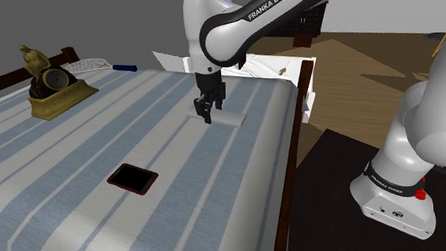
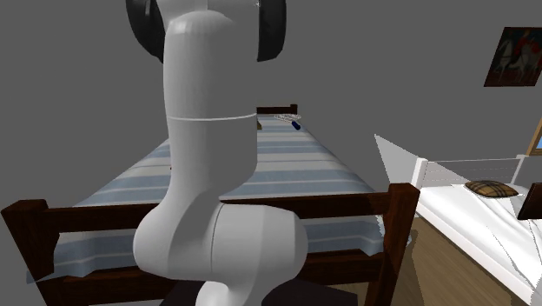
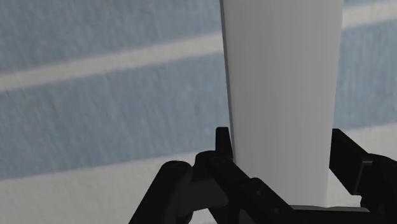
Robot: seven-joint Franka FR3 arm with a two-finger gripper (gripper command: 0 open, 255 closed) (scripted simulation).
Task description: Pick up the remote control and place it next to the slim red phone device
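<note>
The remote control (image 1: 231,118) is a flat pale grey-white slab lying on the blue-striped bed (image 1: 78,156), toward its far right side in the shoulder view. My gripper (image 1: 207,114) is down on the remote's left end. In the wrist view the remote (image 3: 280,76) spans the whole gap in my gripper (image 3: 280,143), and both black fingers press against its long edges. The slim phone (image 1: 132,177), black with a red rim, lies flat on the bed nearer the camera and left of the remote, well apart from it.
A brass mantel clock (image 1: 51,85) stands at the bed's far left, with a white racket-like thing (image 1: 86,65) and a small blue object (image 1: 124,68) behind it. The dark wooden bed frame (image 1: 293,141) runs along the right. A white bed (image 2: 486,217) stands beyond.
</note>
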